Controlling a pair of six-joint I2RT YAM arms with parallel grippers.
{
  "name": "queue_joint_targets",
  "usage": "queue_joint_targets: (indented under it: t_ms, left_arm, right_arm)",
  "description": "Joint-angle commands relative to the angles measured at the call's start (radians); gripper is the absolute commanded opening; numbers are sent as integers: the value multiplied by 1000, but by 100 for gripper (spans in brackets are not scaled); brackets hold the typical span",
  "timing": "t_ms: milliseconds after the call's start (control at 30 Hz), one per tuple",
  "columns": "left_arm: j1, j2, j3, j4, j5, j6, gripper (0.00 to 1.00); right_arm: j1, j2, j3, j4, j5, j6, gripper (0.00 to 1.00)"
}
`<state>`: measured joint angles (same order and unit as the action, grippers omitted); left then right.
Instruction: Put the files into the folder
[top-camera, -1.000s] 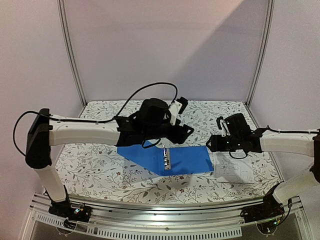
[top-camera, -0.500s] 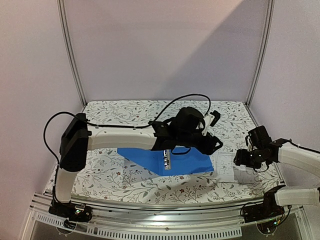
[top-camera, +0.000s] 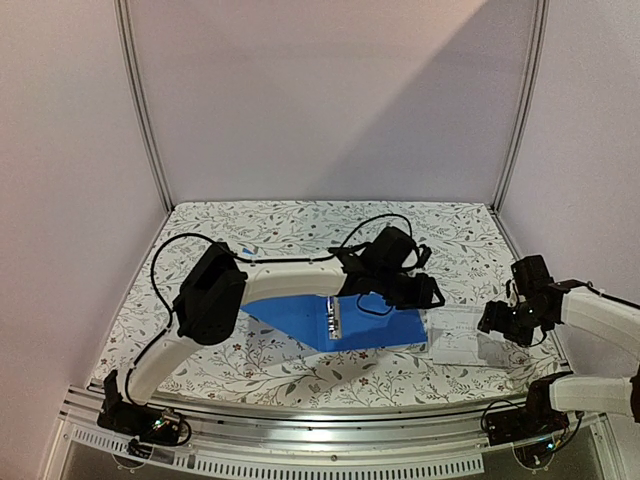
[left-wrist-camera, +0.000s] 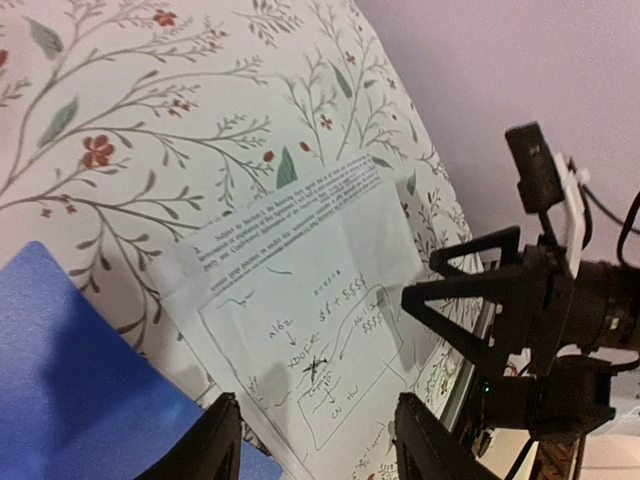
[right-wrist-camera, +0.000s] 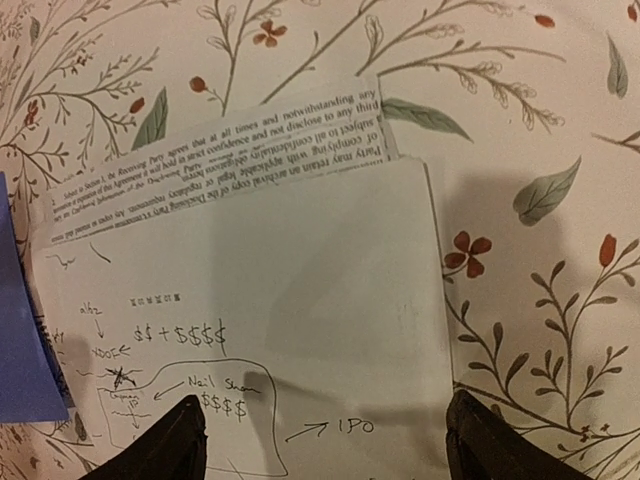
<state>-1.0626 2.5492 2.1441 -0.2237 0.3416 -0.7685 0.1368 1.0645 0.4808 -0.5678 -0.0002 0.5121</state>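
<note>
The white printed sheets (right-wrist-camera: 250, 280) lie flat on the floral counter (top-camera: 270, 365), just beside the right edge of the blue ring binder (top-camera: 295, 320), which lies open with its metal ring clip (top-camera: 335, 318) facing up. The left fingers (left-wrist-camera: 215, 445) stand apart over the sheets' binder-side part, gripping nothing. The right fingers (right-wrist-camera: 170, 445) are spread wide over the sheets' other side, also empty.

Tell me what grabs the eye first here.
The bright blue folder lies open dead centre, metal ring clip showing. Just right of it lie the files, white paper with printed text and a sketch. The left arm stretches across the folder toward them; the right arm hovers opposite.
</note>
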Motion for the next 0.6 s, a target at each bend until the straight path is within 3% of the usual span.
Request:
queue_joint_targets:
  t_ms: [0,367,567]
  left_arm:
    - [24,21,0,14,46,-114,53]
    - [16,127,96,45,94,-158,51]
    - [12,175,148,37,102,-181,50]
  right_arm:
    - [-17,9,-41,37,-80,14,81]
    - [-16,25,-38,52,-90,16,81]
    - [-16,-34,-8,11,37,3,83]
